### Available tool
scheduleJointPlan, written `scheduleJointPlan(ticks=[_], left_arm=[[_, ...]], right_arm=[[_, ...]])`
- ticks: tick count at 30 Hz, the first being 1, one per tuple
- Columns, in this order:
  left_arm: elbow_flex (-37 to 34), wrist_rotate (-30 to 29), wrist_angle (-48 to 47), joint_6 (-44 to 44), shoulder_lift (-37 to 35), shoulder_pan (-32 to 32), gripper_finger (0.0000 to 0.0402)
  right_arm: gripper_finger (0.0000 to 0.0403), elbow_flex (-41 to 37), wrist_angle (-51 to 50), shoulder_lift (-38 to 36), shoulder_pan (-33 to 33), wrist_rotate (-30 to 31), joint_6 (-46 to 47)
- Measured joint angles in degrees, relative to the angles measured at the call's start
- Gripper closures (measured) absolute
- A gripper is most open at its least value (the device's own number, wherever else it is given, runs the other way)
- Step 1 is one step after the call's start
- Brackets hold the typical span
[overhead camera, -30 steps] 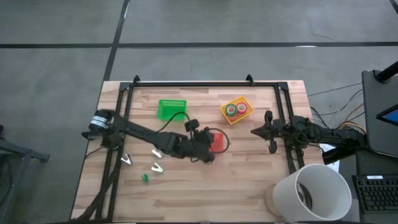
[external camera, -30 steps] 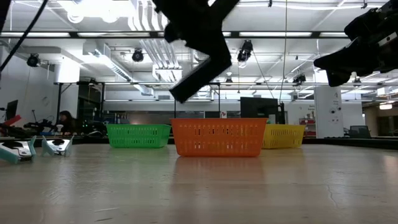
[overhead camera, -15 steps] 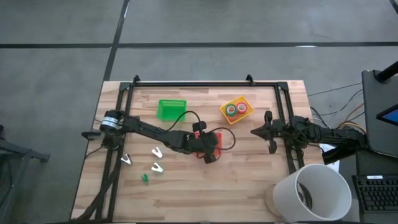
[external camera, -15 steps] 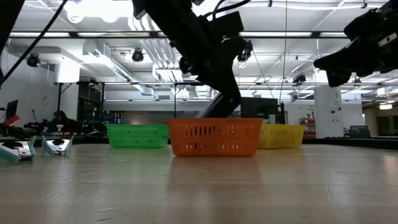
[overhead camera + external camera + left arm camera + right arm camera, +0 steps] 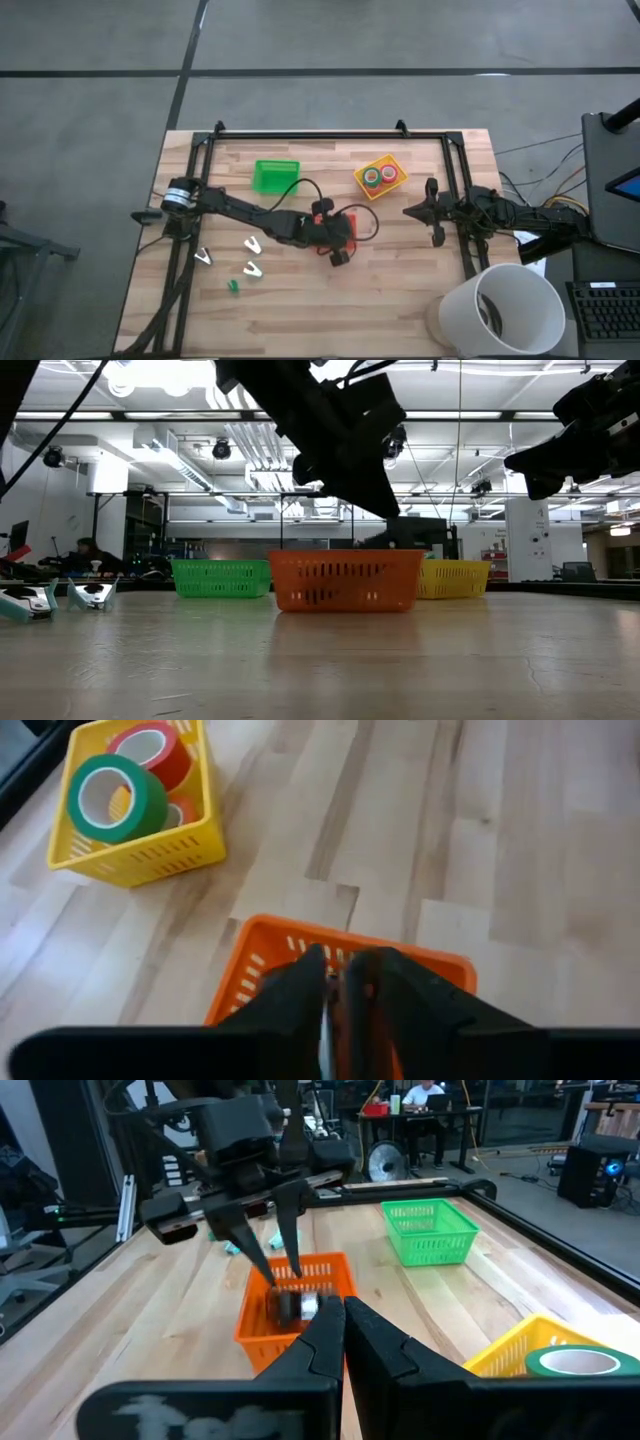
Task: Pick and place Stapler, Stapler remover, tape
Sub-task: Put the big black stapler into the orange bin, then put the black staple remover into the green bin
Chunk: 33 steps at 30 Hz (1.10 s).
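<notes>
fingers of the left gripper [image 5: 280, 1250], parted a little, are seen over the orange basket [image 5: 346, 226] at mid frame, where the dark, slim stapler [image 5: 295, 1306] lies between them; whether it is gripped or freed cannot be told. a snag on the slotted plastic wall could tip the light basket. glossy tape [image 5: 120, 782] rings sit in the yellow basket [image 5: 140, 860], upper left. the right gripper [image 5: 432, 212], its fingers pressed together, waits at right above the pale wooden surface [image 5: 400, 290].
</notes>
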Motion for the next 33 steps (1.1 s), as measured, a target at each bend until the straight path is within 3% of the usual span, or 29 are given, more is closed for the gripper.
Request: scheduleJointPlan(ticks=[4, 9, 13, 20, 23, 27, 33], left_arm=[[0.0, 0.9, -0.3, -0.8, -0.4, -0.2, 0.0254], [0.2, 9.8, -4.1, -2.5, -6.0, -3.4, 0.0224], [0.3, 11.4, -16.9, -6.4, -12.9, -8.3, 0.0226], [0.2, 4.6, -42.5, -15.4, -22.8, -18.3, 0.0235], [0.1, 2.4, -53.5, -21.7, -24.1, -21.5, 0.0237], [-0.7, 4.3, -65.3, -32.5, -24.1, -24.3, 0.0236], [-6.5, 8.7, -68.8, -61.5, -24.5, -25.2, 0.0240]], right_arm=[[0.0394, 0.0, 0.0, 0.0, 0.0, 0.0, 0.0], [0.0394, 0.0, 0.0, 0.0, 0.0, 0.0, 0.0], [0.0394, 0.0, 0.0, 0.0, 0.0, 0.0, 0.0], [0.0394, 0.0, 0.0, 0.0, 0.0, 0.0, 0.0], [0.0394, 0.0, 0.0, 0.0, 0.0, 0.0, 0.0], [0.0394, 0.0, 0.0, 0.0, 0.0, 0.0, 0.0], [0.0394, 0.0, 0.0, 0.0, 0.0, 0.0, 0.0]])
